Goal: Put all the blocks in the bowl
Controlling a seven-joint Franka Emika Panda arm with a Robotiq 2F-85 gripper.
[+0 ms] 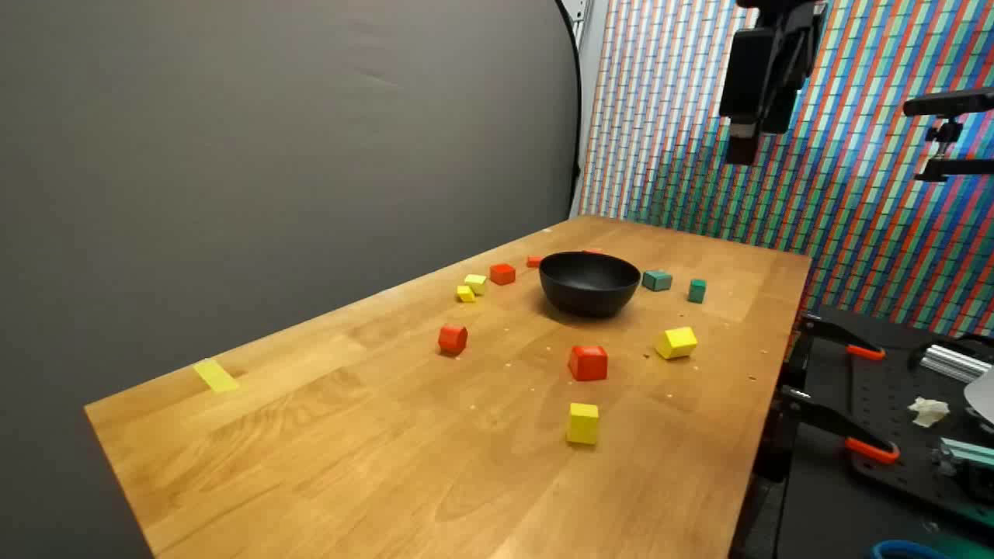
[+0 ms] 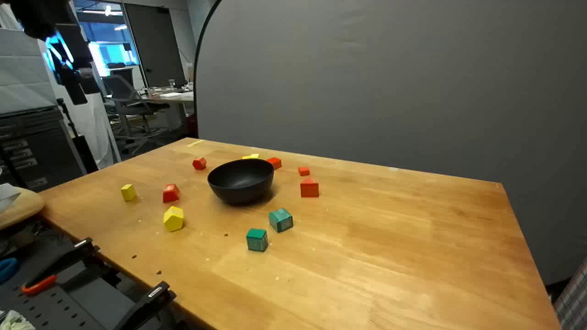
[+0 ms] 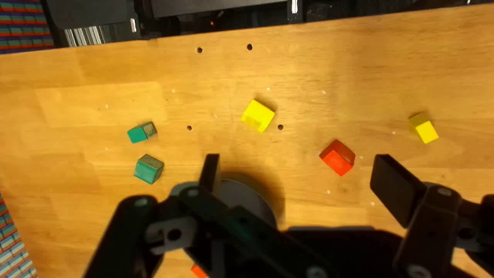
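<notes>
The round black bowl (image 1: pixel 590 283) (image 2: pixel 240 181) stands upright on the wooden table, with blocks scattered around it. On its near side in an exterior view lie a red block (image 1: pixel 588 363), a yellow block (image 1: pixel 676 342) and a smaller yellow block (image 1: pixel 582 423). Another red block (image 1: pixel 453 339) and two touching or nearly touching yellow ones (image 1: pixel 475 284) are farther left. Beyond the bowl are several red blocks (image 2: pixel 309 188); two green blocks (image 2: pixel 280 220) sit apart from it. High above the table hangs my gripper (image 3: pixel 299 173), open, nothing between its fingers; it partly covers the bowl in the wrist view.
A flat pale-yellow strip (image 1: pixel 216 375) lies near the table's far corner. Along one table edge runs a black cart (image 1: pixel 893 419) with orange-tipped clamps and loose gear. A grey screen (image 2: pixel 390 82) rises behind the table's back edge.
</notes>
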